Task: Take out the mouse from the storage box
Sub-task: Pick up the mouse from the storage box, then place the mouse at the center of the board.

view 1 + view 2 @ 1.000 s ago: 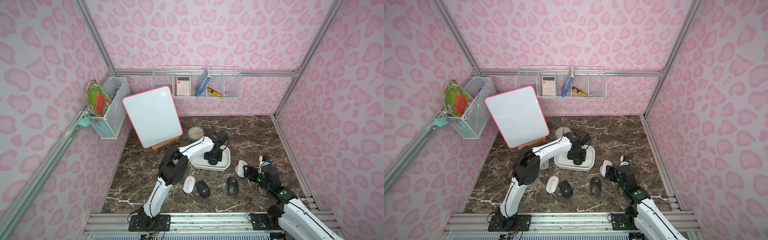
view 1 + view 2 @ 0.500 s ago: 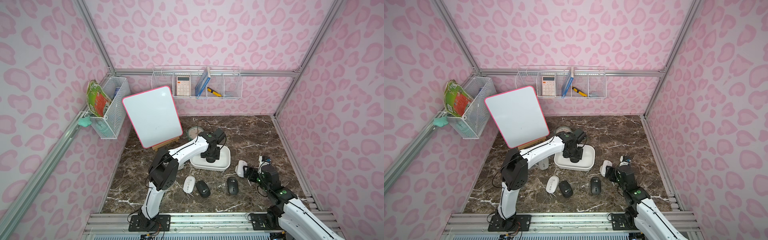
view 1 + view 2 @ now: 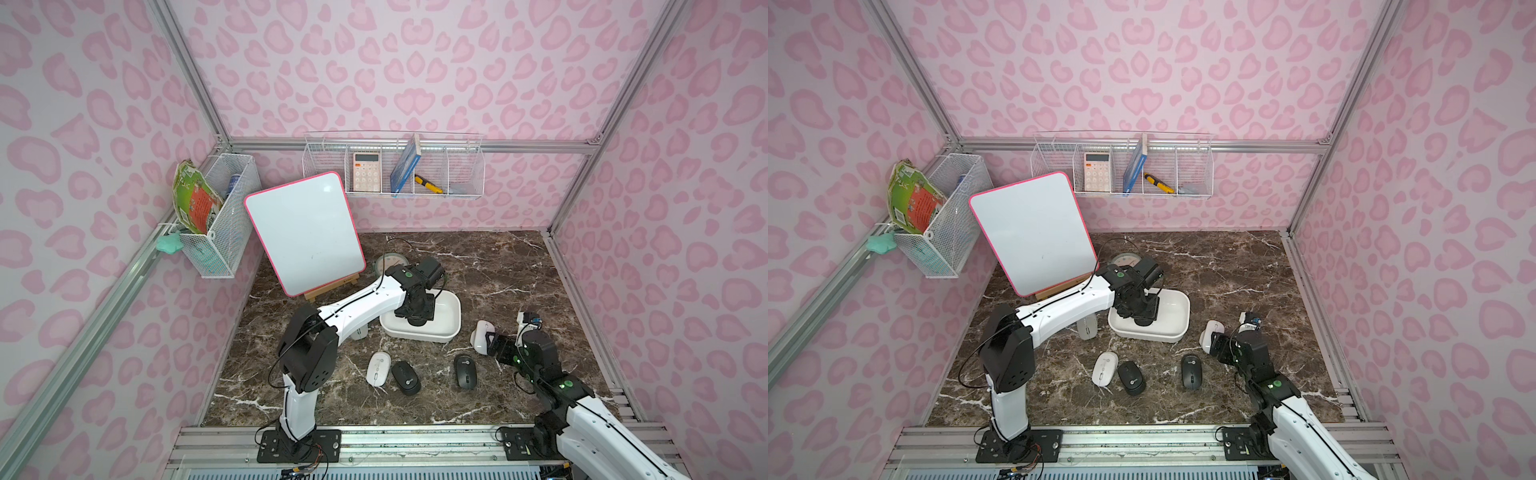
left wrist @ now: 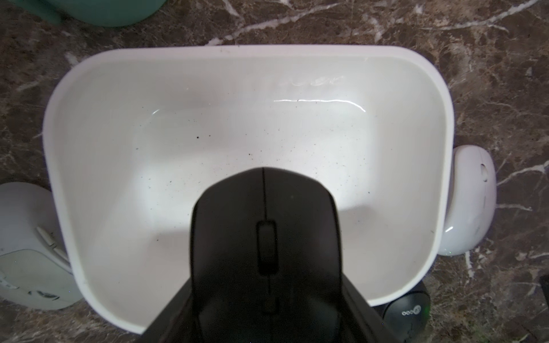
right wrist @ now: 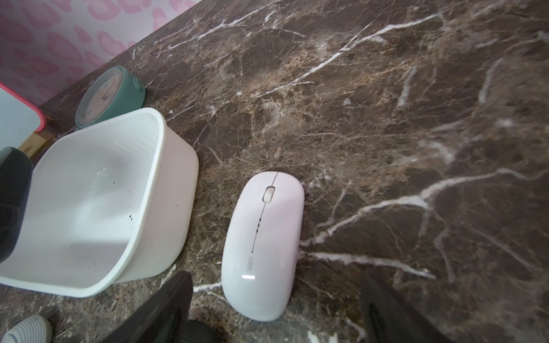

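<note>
1. The black mouse hangs over the inside of the storage box, its long axis in line with the wrist and its nose toward the far wall.
2. The left jaws, part closed, pinch it across its width; the way out looks to be up over the rim.
3. The right jaws stand wide and empty by a white mouse on the table.

This is a robot lab test cell dressed up as a desk. Two white arms are bolted to a metal rail. An aluminium frame carries pink spotted walls around a marble-look tabletop. Desk props include wire baskets, a calculator, a whiteboard and loose computer mice.
</note>
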Controlling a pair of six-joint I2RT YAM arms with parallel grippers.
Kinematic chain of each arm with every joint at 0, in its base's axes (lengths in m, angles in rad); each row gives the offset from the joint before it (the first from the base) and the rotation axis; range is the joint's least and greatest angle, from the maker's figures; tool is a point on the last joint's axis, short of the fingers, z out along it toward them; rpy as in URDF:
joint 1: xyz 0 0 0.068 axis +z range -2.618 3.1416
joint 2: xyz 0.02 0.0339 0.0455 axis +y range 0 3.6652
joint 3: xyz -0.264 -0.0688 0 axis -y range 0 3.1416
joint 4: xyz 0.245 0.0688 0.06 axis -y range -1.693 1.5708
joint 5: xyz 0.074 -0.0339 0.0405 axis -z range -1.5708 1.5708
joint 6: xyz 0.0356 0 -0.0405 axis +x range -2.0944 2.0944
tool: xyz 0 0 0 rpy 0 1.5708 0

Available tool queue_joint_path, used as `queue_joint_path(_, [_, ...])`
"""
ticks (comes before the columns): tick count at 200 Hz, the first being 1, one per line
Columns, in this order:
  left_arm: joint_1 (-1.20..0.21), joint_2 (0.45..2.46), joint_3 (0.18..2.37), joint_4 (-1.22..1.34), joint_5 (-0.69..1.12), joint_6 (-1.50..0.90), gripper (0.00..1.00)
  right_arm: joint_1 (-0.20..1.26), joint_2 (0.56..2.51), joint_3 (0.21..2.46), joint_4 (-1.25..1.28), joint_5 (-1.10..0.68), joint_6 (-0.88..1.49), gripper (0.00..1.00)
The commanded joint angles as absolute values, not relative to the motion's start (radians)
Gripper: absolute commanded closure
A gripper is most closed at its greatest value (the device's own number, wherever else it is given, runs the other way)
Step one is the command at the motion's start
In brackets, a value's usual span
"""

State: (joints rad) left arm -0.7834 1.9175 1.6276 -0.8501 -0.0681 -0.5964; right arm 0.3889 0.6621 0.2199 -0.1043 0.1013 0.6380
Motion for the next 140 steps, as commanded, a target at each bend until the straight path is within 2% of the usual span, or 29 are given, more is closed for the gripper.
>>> queue_joint_path(1, [-0.795,1.887,1.600,-0.852,-0.058,-0.593,0.52,0.391,0.661,0.222,-0.079,0.105,0.628,0.10])
queue_joint_path(87, [-0.920,1.702,1.389,-0.899,-0.051,-0.623,0.53,0.391,0.662,0.221,-0.075,0.103,0.627,0.10])
queue_joint_path(140, [-1.020,1.732,1.373,-0.890,-0.003,-0.626,0.53,0.390,0.647,0.216,-0.073,0.107,0.628,0.10])
